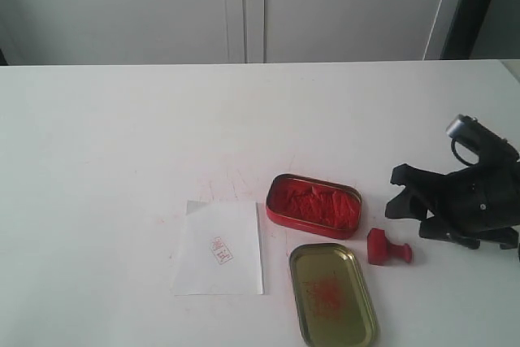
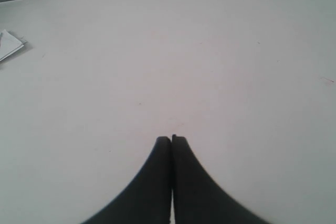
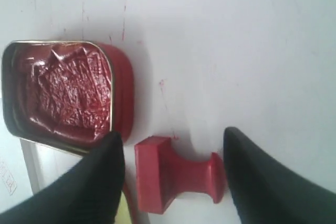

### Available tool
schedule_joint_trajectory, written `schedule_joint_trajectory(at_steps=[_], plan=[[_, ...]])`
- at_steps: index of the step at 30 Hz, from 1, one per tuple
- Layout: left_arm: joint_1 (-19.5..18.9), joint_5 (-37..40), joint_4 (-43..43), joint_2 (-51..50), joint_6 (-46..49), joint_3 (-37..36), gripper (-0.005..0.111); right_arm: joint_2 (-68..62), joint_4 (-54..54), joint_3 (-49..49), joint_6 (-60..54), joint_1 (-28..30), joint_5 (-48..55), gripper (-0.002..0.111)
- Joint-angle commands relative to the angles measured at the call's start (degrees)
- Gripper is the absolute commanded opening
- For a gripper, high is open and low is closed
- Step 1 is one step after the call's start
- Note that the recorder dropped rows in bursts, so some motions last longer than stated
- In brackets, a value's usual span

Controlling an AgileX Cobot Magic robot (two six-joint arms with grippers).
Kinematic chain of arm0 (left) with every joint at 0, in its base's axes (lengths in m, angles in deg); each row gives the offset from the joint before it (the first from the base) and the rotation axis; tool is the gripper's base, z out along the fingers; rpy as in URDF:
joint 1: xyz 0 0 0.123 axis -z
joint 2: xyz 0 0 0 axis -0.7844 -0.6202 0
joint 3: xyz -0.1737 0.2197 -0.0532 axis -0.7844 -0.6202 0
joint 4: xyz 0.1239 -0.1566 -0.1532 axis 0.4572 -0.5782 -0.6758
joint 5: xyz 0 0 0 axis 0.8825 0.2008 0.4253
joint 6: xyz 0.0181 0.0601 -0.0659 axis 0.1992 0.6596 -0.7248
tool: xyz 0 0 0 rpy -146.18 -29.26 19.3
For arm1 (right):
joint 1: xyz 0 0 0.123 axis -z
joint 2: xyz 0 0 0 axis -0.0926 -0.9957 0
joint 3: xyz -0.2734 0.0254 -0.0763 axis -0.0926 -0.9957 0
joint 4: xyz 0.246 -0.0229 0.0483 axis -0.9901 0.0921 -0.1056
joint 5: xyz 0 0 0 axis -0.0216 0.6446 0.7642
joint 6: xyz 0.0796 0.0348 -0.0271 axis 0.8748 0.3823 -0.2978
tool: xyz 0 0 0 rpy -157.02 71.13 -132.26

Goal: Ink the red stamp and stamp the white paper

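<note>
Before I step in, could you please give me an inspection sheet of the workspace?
Surface: white table, faint red smudges.
Job's things: stamp lying on its side; paper flat, already bearing one red print.
Clutter: open ink tin; its gold lid, smeared red inside.
Hands: left hand shut, empty, over bare table; right hand open, by the stamp, not gripping it.
Cables: one short loop on the right arm.
Surroundings: white cabinet doors behind the table.
</note>
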State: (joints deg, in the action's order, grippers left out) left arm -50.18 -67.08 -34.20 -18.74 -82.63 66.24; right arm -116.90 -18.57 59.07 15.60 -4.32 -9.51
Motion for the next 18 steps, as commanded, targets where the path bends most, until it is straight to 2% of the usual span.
schedule_joint_trajectory(at_steps=[1, 2, 3, 6, 7, 18], plan=[[-0.1, -0.2, -0.1, 0.2, 0.2, -0.2, 0.0, 4.5, 5.1, -0.3, 0.5, 0.4, -0.8, 0.047], [-0.1, -0.2, -0.1, 0.2, 0.2, -0.2, 0.0, 5.3, 6.6, -0.3, 0.5, 0.4, -0.8, 0.041], [-0.1, -0.2, -0.1, 0.2, 0.2, -0.2, 0.0, 6.9, 9.6, -0.3, 0.5, 0.4, -0.3, 0.026], [-0.1, -0.2, -0.1, 0.2, 0.2, -0.2, 0.0, 8.8, 13.0, -0.3, 0.6, 0.4, -0.3, 0.003], [-0.1, -0.2, -0.1, 0.2, 0.2, -0.2, 0.0, 9.4, 13.4, -0.3, 1.6, 0.4, -0.3, 0.0], [-0.1, -0.2, -0.1, 0.2, 0.2, -0.2, 0.0, 12.3, 21.6, -0.3, 10.3, 0.4, -0.3, 0.0]])
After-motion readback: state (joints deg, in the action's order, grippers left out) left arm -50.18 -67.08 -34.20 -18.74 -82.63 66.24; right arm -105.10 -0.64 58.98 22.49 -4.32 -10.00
